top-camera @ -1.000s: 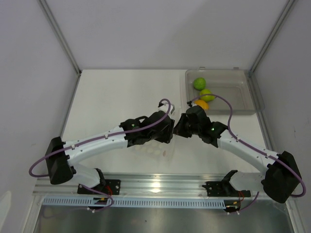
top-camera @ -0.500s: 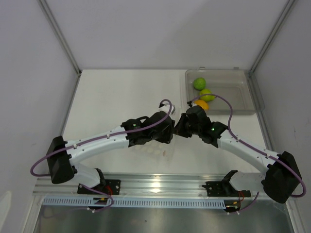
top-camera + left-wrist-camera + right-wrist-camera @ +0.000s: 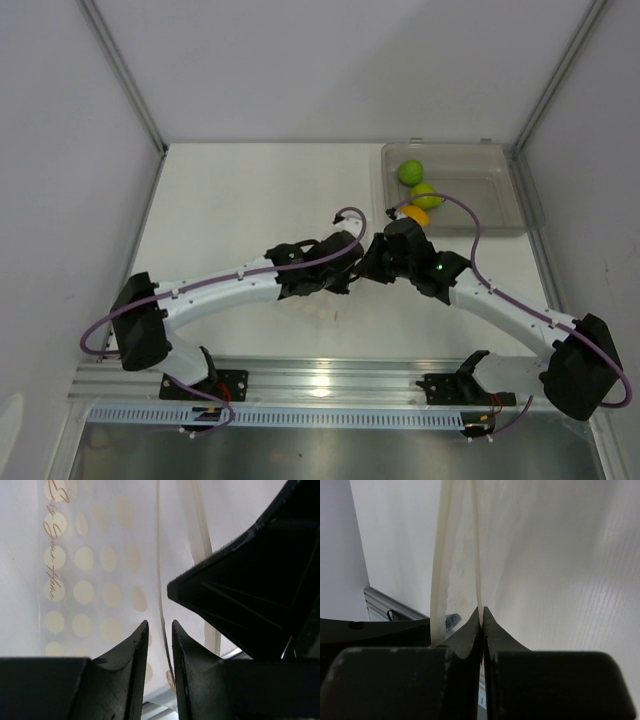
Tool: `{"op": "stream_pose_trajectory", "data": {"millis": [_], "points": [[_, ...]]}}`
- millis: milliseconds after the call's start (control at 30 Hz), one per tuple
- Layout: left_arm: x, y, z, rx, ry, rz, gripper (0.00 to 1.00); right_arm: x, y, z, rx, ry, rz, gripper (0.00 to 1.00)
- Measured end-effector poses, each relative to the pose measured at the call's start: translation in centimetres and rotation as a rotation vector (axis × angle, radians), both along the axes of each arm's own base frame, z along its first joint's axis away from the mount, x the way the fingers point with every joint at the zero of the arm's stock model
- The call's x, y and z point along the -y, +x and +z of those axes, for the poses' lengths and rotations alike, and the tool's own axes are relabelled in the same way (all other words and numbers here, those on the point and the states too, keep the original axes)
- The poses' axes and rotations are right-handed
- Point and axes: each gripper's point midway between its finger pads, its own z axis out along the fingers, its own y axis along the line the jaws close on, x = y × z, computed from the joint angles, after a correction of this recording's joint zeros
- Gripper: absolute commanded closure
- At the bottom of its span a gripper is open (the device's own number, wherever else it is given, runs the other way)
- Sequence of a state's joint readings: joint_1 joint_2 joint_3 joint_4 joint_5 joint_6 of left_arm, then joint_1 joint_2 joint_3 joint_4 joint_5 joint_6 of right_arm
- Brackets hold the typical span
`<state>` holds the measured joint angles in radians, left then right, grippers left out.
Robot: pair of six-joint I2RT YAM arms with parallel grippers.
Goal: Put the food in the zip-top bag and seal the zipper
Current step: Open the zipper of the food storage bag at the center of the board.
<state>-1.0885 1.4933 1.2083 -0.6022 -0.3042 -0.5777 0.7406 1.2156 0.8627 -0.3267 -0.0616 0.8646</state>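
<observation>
Step in hand, as we read it: opening the bag mouth. No loading has started.

- Right end effector [image 3: 481, 610]: fingers pressed fully together, pinching a thin film edge of the zip-top bag [image 3: 90, 580]. The film line runs straight into the pinch.
- Left end effector [image 3: 159, 625]: jaws a narrow slit apart, with a film edge running down into the gap. We see daylight on both sides of it, so we call it not yet clamped.
- Both tips meet mid-surface [image 3: 230, 200], toward the near edge, with the bag under and between them.
- The food is not in the bag. Two green pieces [image 3: 411, 172], [image 3: 427, 195] and the orange piece [image 3: 415, 214] sit in the clear tray [image 3: 450, 147] at the far right corner of the surface, near its left wall.

Next move, our judgement: the left needs to pinch the opposite lip only, not both layers, and then the two should draw apart to spread the mouth. After that, one arm has to let go and fetch fruit from the tray.

Hard to make out:
- From the top view the bag is nearly invisible, since it is clear film on white and sits under both wrists.
- The pale strip [image 3: 200, 530] is probably the zipper, but we can't confirm whether it is pressed shut or parted.
- We can't tell which layer each end effector has.
- The orange piece is partly behind the right arm's cable.
</observation>
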Motion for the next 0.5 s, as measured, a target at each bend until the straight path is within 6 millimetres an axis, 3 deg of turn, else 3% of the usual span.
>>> {"op": "stream_pose_trajectory", "data": {"millis": [33, 133, 367, 500], "points": [[0.0, 0.2, 0.0, 0.005, 0.009, 0.004, 0.74, 0.0, 0.0, 0.0, 0.0, -0.001, -0.001, 1.0], [0.2, 0.8, 0.2, 0.023, 0.022, 0.005, 0.99, 0.1, 0.0, 0.0, 0.0, -0.002, -0.001, 1.0], [-1.5, 3.0, 0.5, 0.019, 0.02, 0.056, 0.99, 0.7, 0.5, -0.8, 0.001, -0.04, -0.009, 1.0], [-3.4, 4.4, 2.3, 0.049, 0.021, 0.112, 0.99, 2.0, 2.0, -2.6, -0.015, -0.098, -0.034, 1.0]]}}
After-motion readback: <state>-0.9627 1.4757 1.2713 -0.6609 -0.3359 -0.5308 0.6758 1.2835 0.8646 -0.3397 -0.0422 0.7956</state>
